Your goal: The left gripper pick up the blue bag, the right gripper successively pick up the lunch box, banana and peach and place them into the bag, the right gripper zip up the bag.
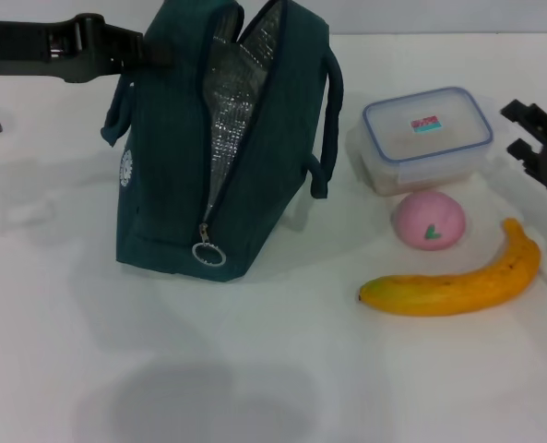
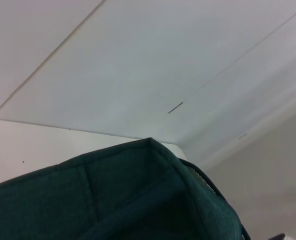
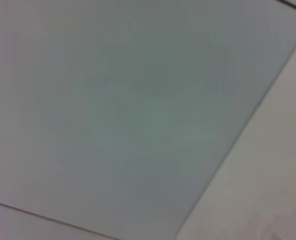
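- The blue bag (image 1: 176, 138) stands upright on the white table (image 1: 255, 369), at the tip of the left gripper (image 1: 153, 48), which reaches in from the robot's left and meets the bag's upper edge.
- Whether the left gripper's fingers are closed on the fabric, I cannot tell; the bag hides them.
- The bag's zipper is open, the silver lining (image 1: 225, 111) shows, and the ring pull (image 1: 208, 252) hangs low on the front.
- The right gripper (image 1: 524, 133) hangs with its fingers spread apart, holding nothing.
- The lunch box (image 1: 427, 137) lies just beside the right gripper, toward the bag.
- The peach (image 1: 428, 221) sits in front of the lunch box, and the banana (image 1: 457, 284) lies just in front of the peach.
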Controlling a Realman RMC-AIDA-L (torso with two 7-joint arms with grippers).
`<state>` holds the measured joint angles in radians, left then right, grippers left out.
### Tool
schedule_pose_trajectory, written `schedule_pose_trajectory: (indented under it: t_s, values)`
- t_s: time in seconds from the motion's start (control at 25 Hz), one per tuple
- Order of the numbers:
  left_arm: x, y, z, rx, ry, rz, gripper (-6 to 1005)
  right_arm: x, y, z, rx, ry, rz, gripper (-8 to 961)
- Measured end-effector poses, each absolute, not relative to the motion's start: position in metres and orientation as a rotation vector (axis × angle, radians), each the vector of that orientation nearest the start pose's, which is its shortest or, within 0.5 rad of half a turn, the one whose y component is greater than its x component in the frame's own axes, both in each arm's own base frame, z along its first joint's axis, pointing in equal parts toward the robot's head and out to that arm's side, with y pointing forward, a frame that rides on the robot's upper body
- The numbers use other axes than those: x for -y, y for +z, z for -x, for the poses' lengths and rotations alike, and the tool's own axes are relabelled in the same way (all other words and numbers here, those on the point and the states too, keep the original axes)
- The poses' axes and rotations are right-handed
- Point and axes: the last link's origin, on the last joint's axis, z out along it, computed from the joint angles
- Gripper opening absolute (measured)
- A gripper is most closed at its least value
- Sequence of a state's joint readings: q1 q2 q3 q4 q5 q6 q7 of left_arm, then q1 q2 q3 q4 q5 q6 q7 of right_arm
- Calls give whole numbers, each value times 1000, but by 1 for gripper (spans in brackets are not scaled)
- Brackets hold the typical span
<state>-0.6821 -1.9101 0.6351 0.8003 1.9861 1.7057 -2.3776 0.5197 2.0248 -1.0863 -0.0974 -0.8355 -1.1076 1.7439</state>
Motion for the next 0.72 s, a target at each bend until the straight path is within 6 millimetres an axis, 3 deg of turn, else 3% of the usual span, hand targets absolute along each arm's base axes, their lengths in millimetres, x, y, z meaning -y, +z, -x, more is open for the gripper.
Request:
schedule_pose_trajectory:
  t_s: [0.32, 0.72]
  values:
    - [-383, 96, 209, 1531, -849, 2512, 34, -371, -23, -320, -1805, 1231, 1480, 811]
    - [-384, 92, 209, 1511, -874, 2508, 34, -391, -28, -303, -1779, 1176, 1531, 811]
